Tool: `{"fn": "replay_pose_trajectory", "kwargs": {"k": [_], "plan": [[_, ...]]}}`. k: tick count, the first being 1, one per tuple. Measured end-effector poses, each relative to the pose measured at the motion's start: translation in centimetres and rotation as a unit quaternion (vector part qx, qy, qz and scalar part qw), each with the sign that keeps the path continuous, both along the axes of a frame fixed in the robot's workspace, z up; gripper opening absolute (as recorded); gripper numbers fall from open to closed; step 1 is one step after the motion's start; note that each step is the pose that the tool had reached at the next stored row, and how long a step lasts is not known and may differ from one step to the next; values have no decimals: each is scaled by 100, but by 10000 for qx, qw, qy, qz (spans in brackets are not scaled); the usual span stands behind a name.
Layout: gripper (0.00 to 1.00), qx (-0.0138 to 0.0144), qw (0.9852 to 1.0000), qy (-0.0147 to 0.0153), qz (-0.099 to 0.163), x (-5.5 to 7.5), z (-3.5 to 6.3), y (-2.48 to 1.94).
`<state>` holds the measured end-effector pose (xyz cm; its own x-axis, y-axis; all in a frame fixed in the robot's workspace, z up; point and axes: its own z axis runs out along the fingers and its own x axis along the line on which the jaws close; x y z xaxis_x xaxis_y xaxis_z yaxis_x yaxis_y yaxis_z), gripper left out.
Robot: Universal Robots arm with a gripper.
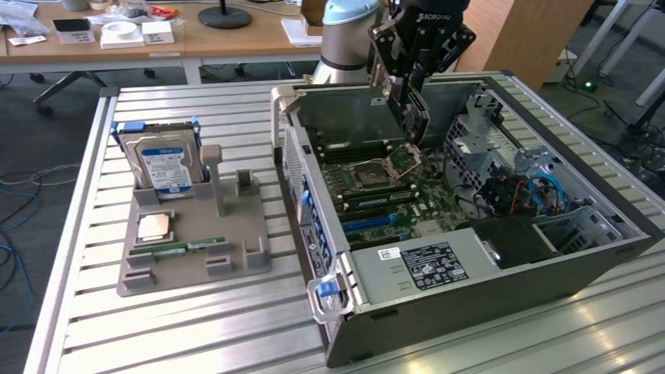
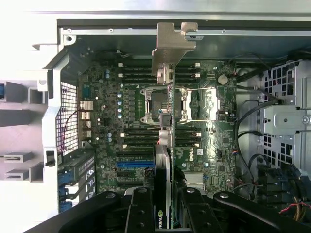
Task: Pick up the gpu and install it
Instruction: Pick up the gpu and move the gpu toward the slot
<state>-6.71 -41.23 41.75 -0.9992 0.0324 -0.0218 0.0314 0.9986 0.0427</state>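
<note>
The gpu [image 1: 413,117] hangs edge-on as a thin dark card, held upright over the motherboard [image 1: 385,187] inside the open computer case [image 1: 582,234]. My gripper [image 1: 409,78] is shut on its upper edge at the back of the case. In the wrist view the gpu [image 2: 165,145] runs as a narrow slab from between my fingers [image 2: 141,208] out across the motherboard [image 2: 112,121]. Its metal bracket [image 2: 170,48] is at the far end near the case wall. The card sits above the board, clear of the blue slot [image 2: 131,165].
On the exterior view's left a grey holder [image 1: 192,265] carries a blue-labelled hard drive [image 1: 167,164], a CPU [image 1: 156,226] and a green memory stick [image 1: 192,247]. Drive cages and cables [image 1: 530,195] fill the case's right side. The case stands on a slatted metal table [image 1: 156,327].
</note>
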Motion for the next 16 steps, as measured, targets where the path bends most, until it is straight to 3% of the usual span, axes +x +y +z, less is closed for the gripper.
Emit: {"fn": "replay_pose_trajectory", "kwargs": {"k": [6, 16], "plan": [[26, 0, 10000, 0, -1, 65, 0, -1], [26, 0, 10000, 0, -1, 66, 0, 0]]}}
